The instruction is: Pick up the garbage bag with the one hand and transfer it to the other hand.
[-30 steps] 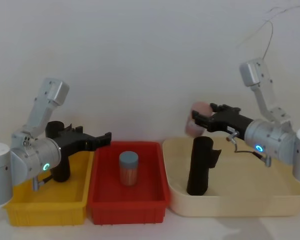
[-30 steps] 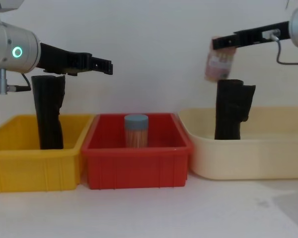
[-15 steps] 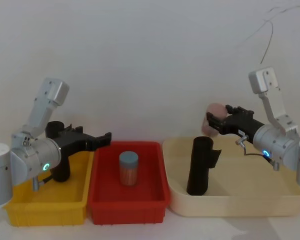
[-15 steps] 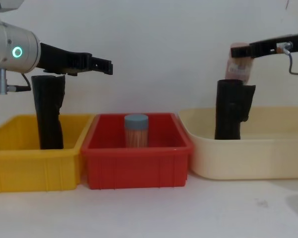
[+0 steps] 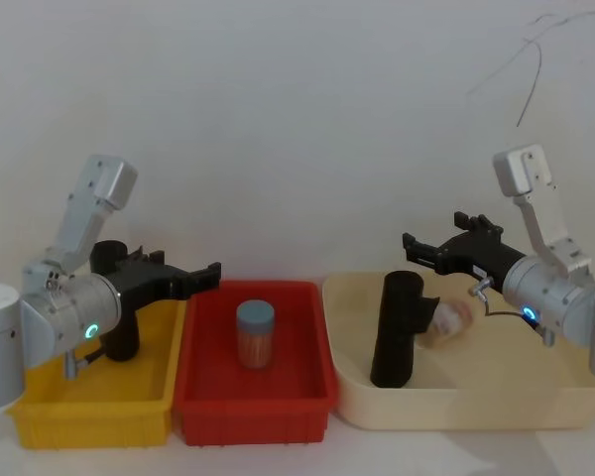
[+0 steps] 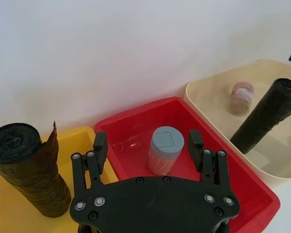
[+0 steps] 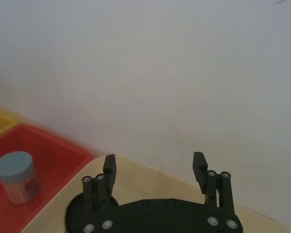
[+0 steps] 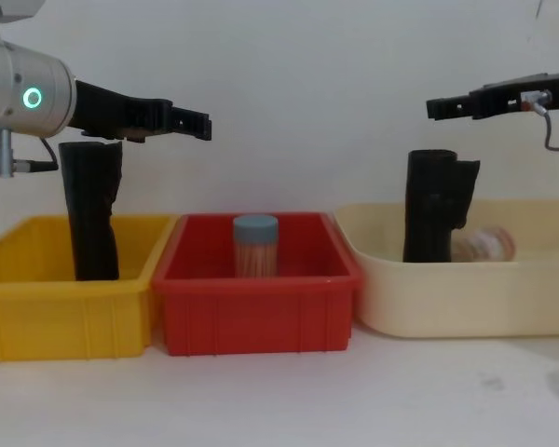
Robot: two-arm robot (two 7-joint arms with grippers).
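The bag (image 5: 397, 330) stands at the cream tray's (image 5: 357, 397) left end. The right gripper (image 5: 416, 246) hovers above it, fingers released and empty. The left gripper (image 5: 210, 273), also spread, hangs over the yellow bin (image 5: 89, 412).

My right hand (image 5: 414, 244) no longer holds the pink-lidded jar (image 5: 450, 320): a second ago it gripped it above the cream tray (image 5: 535, 412), and now its fingers stand apart and empty. The jar now lies on its side on the tray floor, just beside the garbage bag (image 5: 396, 330). The hand has drawn back toward the tray's right edge.
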